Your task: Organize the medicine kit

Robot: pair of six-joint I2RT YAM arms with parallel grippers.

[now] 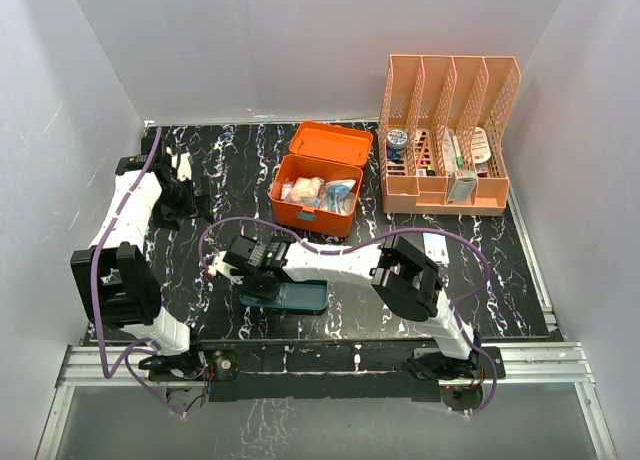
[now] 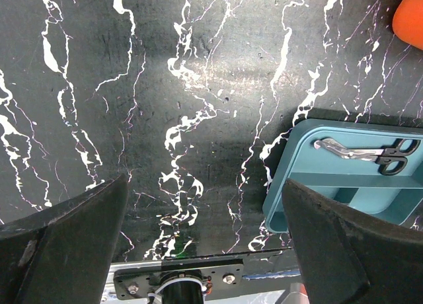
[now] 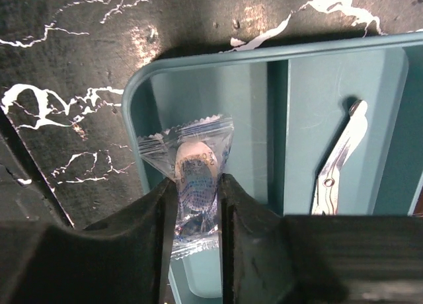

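Observation:
The orange medicine kit [image 1: 318,185] stands open at the back middle, with wrapped items inside; its corner [image 2: 410,13] shows in the left wrist view. Its teal divided tray [image 1: 305,298] lies apart on the table near the front, and scissors [image 3: 340,155] rest in one compartment. My right gripper [image 3: 198,185] is opening around a clear-wrapped packet [image 3: 195,158], releasing it in the tray's corner compartment [image 3: 198,63]. My left gripper [image 2: 205,185] hangs open and empty over bare table at the far left [image 1: 185,195], left of the tray [image 2: 297,158].
A peach slatted file organizer [image 1: 448,135] with bottles and packs stands at the back right. A small white card [image 1: 435,245] lies in front of it. White walls enclose the black marbled table on three sides.

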